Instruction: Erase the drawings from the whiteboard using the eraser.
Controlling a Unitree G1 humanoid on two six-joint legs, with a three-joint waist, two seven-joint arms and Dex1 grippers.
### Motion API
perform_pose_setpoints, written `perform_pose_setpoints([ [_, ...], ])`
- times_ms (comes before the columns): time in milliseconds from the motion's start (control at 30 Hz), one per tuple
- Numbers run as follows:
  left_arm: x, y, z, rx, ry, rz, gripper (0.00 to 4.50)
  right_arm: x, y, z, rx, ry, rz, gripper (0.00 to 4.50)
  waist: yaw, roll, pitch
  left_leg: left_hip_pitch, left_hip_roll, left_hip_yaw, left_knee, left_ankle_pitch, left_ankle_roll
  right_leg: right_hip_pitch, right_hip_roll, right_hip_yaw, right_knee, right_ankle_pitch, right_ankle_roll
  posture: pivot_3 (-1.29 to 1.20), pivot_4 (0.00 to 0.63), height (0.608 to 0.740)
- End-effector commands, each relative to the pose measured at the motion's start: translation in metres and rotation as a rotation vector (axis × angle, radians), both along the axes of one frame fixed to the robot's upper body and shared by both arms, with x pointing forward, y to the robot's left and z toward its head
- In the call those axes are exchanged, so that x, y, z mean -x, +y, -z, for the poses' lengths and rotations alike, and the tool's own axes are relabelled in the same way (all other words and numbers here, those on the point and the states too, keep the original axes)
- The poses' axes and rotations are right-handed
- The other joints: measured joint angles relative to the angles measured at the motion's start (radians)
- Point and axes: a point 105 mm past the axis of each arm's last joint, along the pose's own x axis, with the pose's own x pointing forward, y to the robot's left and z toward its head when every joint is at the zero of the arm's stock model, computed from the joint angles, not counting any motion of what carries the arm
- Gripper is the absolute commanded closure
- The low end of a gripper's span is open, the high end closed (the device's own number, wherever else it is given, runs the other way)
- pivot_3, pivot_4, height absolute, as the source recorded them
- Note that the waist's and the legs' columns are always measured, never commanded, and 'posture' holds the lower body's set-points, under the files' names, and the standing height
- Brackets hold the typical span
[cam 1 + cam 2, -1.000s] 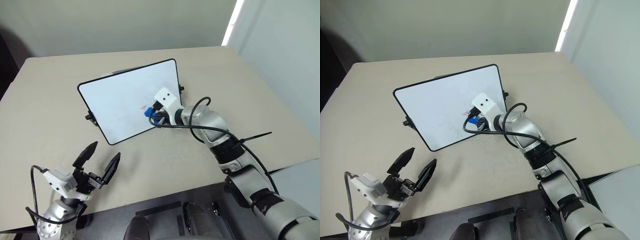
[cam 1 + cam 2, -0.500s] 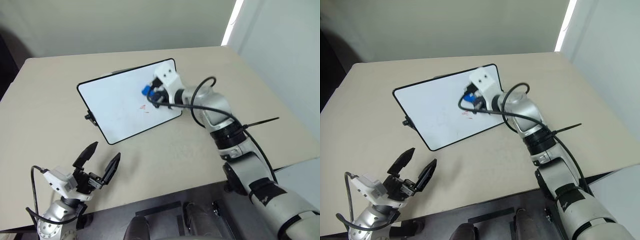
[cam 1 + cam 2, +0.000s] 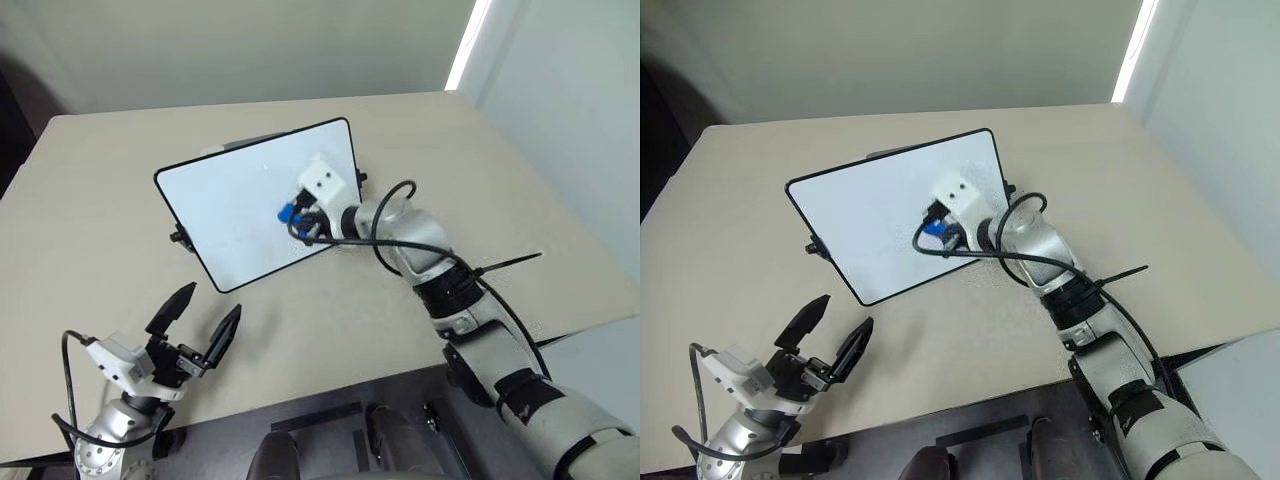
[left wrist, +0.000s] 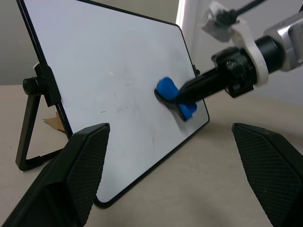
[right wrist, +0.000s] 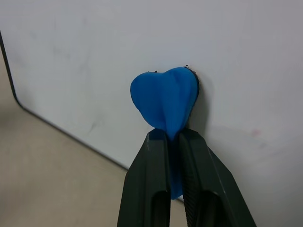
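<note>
The whiteboard [image 3: 225, 205] stands tilted on the beige table, its white face towards me. My right gripper [image 3: 294, 214] is shut on the blue eraser [image 3: 286, 212] and presses it flat against the board's right half. The right wrist view shows the eraser [image 5: 165, 101] squeezed between the two black fingers [image 5: 151, 189], touching the white surface. Faint traces of the drawings show on the board beside the eraser. Well in front of the board, my left gripper [image 3: 210, 302] hovers near the table's front edge, open and holding nothing.
The board rests on a black stand with side knobs [image 4: 31, 86]. A black cable [image 3: 400, 195] loops from my right wrist. The table [image 3: 90, 200] ends close behind the left gripper and at the right, beside a pale wall.
Half a second ago the right gripper had swept the eraser up to the board's top right, leaving red strokes in view. It has come back down onto that spot. The left gripper stayed put.
</note>
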Motion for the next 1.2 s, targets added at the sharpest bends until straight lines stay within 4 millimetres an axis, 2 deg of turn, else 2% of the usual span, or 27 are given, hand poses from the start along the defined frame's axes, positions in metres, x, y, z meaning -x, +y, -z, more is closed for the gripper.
perform_pose_setpoints([
  [33, 0.002, 0.001, -0.009, -0.003, -0.037, -0.001, 0.00, -0.001, -0.006, 0.012, 0.047, 0.024, 0.025, 4.32, 0.000, 0.000, 0.000, 0.000, 0.000, 0.000, 0.000, 0.000, 0.000, 0.000, 0.000, 0.000, 0.000, 0.000, 0.000, 0.00, 0.150, 0.740],
  [167, 0.003, 0.001, -0.009, -0.003, -0.038, -0.002, 0.00, -0.004, -0.012, 0.019, 0.074, 0.047, 0.048, 4.32, 0.000, 0.000, 0.000, 0.000, 0.000, 0.000, 0.000, 0.000, 0.000, 0.000, 0.000, 0.000, 0.000, 0.000, -0.001, 0.00, 0.150, 0.740],
  [367, 0.003, 0.001, -0.010, -0.003, -0.039, -0.001, 0.00, -0.008, -0.017, 0.016, 0.102, 0.041, 0.057, 4.32, 0.001, 0.000, 0.000, 0.000, 0.000, 0.000, 0.000, 0.000, 0.000, 0.001, 0.000, 0.000, 0.000, 0.000, -0.001, 0.00, 0.150, 0.740],
  [433, 0.003, 0.001, -0.010, -0.003, -0.039, 0.000, 0.00, -0.011, -0.018, 0.010, 0.092, 0.015, 0.066, 4.32, 0.001, 0.000, 0.000, 0.000, 0.000, 0.000, 0.000, 0.000, 0.000, 0.001, 0.000, 0.000, 0.000, 0.000, -0.001, 0.00, 0.150, 0.740],
  [667, 0.004, 0.000, -0.010, -0.003, -0.039, 0.004, 0.00, -0.014, -0.008, -0.031, -0.014, -0.073, 0.059, 4.32, 0.001, 0.000, 0.000, 0.000, 0.000, 0.000, 0.000, 0.000, 0.000, 0.000, 0.000, 0.000, 0.000, 0.001, -0.001, 0.00, 0.150, 0.740],
  [867, 0.004, -0.001, -0.009, -0.003, -0.036, 0.007, 0.00, -0.010, -0.002, -0.042, -0.036, -0.102, 0.039, 4.32, 0.000, 0.000, 0.000, 0.000, 0.000, 0.000, -0.001, 0.000, 0.000, 0.000, 0.000, 0.000, 0.000, 0.001, -0.001, 0.00, 0.150, 0.740],
  [967, 0.004, -0.001, -0.008, -0.003, -0.034, 0.007, 0.00, -0.008, -0.001, -0.038, -0.029, -0.092, 0.032, 4.32, 0.000, 0.000, 0.000, 0.000, 0.000, 0.000, -0.001, 0.000, 0.000, -0.001, 0.000, 0.000, 0.000, 0.001, -0.001, 0.00, 0.150, 0.740],
  [1200, 0.004, -0.001, -0.007, -0.003, -0.032, 0.004, 0.00, -0.001, -0.014, 0.004, 0.099, 0.005, 0.028, 4.32, 0.002, 0.000, 0.000, 0.000, 0.000, 0.001, -0.001, 0.000, 0.000, 0.000, 0.000, 0.000, -0.001, 0.001, -0.001, 0.00, 0.150, 0.740],
])
